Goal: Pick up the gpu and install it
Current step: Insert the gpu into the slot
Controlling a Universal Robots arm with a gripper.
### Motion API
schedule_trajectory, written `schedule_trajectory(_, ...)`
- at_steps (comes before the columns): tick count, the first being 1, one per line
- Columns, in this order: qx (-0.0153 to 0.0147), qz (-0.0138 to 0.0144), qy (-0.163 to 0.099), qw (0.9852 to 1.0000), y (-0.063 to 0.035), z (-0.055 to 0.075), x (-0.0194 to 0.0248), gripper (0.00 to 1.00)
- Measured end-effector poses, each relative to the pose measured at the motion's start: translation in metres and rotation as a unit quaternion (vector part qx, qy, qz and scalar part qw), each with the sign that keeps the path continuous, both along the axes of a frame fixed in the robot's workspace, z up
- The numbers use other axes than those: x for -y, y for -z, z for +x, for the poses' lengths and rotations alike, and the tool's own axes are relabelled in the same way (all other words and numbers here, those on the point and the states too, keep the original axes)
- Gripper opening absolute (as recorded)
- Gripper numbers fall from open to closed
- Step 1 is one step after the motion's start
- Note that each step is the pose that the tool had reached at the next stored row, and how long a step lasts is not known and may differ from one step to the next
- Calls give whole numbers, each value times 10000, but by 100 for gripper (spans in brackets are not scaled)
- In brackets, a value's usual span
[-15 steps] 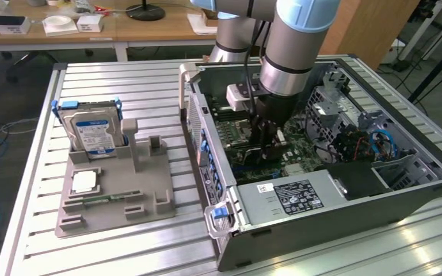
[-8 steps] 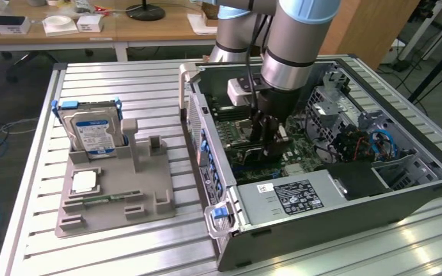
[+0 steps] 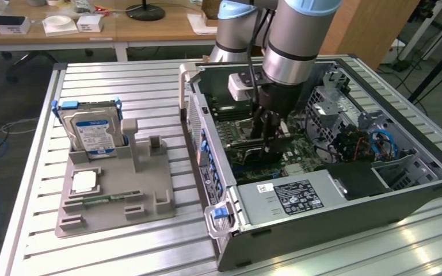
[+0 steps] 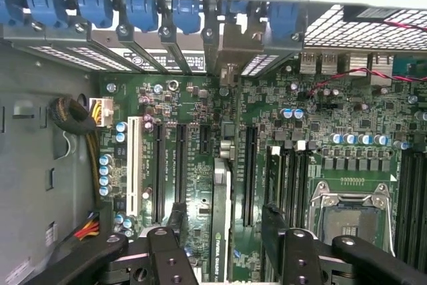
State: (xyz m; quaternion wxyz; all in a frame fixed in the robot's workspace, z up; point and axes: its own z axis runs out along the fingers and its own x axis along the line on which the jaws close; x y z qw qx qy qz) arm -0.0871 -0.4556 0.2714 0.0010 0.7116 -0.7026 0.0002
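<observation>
Gripper jaws stand wide apart either side of the gpu, holding nothing; card may sit half-seated in the motherboard slot.

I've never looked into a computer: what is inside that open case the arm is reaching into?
Inside the computer case: a green motherboard with black slots, a thin card standing on edge between the open jaws, coloured cables and a labelled grey box. The arm hides part of the board.

Wooden desks behind a slatted metal table, grey floor.
</observation>
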Motion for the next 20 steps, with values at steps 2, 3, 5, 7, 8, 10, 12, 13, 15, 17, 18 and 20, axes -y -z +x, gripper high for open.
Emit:
schedule_trajectory(2,1,1,0,10000,-6,0,0,57)
schedule_trajectory(3,1,1,0,10000,-6,0,0,57)
schedule_trajectory(5,0,0,0,10000,-8,0,0,57)
schedule_trajectory(7,0,0,0,10000,-8,0,0,57)
schedule_trajectory(8,0,0,0,10000,-8,0,0,57)
schedule_trajectory(10,0,0,0,10000,-8,0,0,57)
schedule_trajectory(12,0,0,0,10000,-8,0,0,57)
schedule_trajectory(13,0,0,0,10000,-8,0,0,57)
schedule_trajectory(15,0,0,0,10000,-8,0,0,56)
schedule_trajectory(17,0,0,0,10000,-8,0,0,49)
schedule_trajectory(18,0,0,0,10000,-8,0,0,49)
schedule_trajectory(20,0,0,0,10000,-8,0,0,49)
